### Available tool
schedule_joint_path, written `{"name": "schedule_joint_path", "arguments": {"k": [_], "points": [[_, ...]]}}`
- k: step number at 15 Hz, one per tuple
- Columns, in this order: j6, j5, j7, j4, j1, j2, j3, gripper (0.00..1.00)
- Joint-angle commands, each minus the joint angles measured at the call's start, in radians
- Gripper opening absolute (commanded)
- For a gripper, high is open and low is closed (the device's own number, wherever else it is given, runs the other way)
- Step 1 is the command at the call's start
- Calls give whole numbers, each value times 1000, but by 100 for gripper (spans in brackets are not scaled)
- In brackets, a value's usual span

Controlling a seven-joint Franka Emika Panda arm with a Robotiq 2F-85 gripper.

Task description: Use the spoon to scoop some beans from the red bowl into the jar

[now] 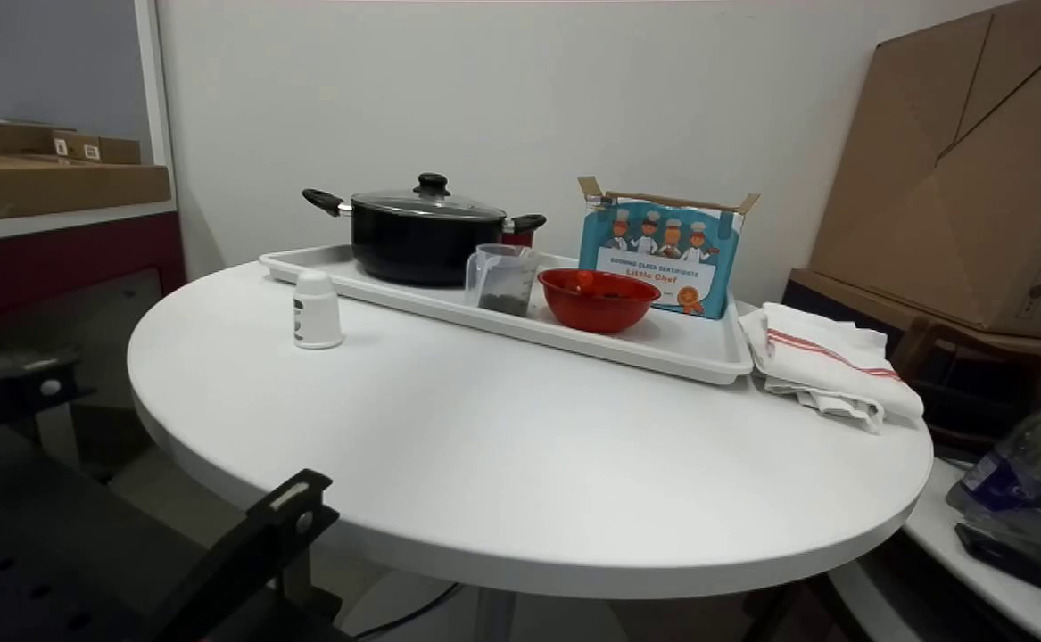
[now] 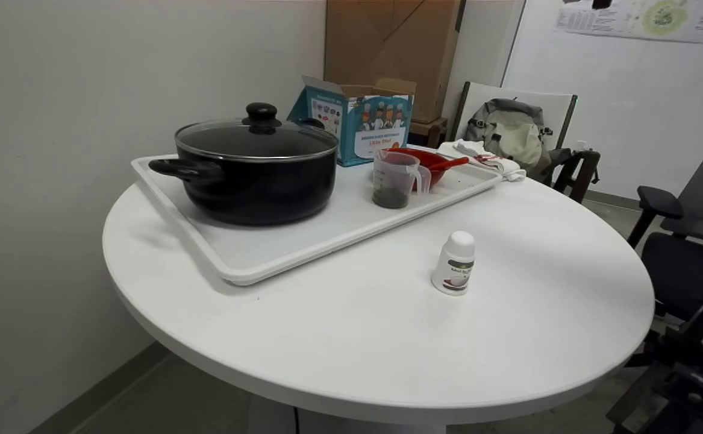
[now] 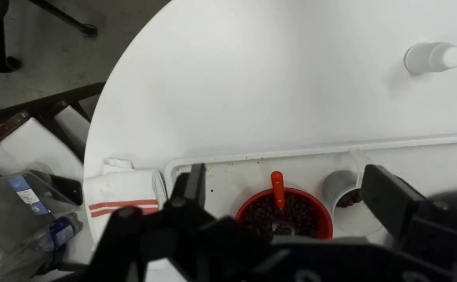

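Observation:
The red bowl (image 3: 325,219) stands on the tray and holds dark red beans (image 3: 302,209); it shows in both exterior views (image 1: 598,308) (image 2: 423,158). The spoon (image 3: 278,188) rests in it, its red handle leaning over the rim (image 2: 452,163) (image 1: 584,281). The jar (image 3: 336,190) is a clear cup with a handle, upright close beside the bowl, with some beans at its bottom (image 1: 504,278) (image 2: 394,176). My gripper (image 3: 286,168) is open and empty, above the bowl, its fingers wide apart in the wrist view. I do not make it out in the exterior views.
The white tray (image 2: 321,247) also holds a black lidded pot (image 2: 261,187) and a blue box (image 1: 663,259). A white container (image 2: 455,265) stands on the round table (image 1: 502,446). A folded towel (image 1: 832,357) lies by the tray's end. A wall is behind the tray.

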Motion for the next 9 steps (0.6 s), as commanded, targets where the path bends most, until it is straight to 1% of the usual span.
{"name": "schedule_joint_path", "arguments": {"k": [1,4,9], "points": [[103,21,26,77,9,162,8,100],[170,40,22,133,14,293,22,100],[161,97,8,295,7,491,50,100]]}}
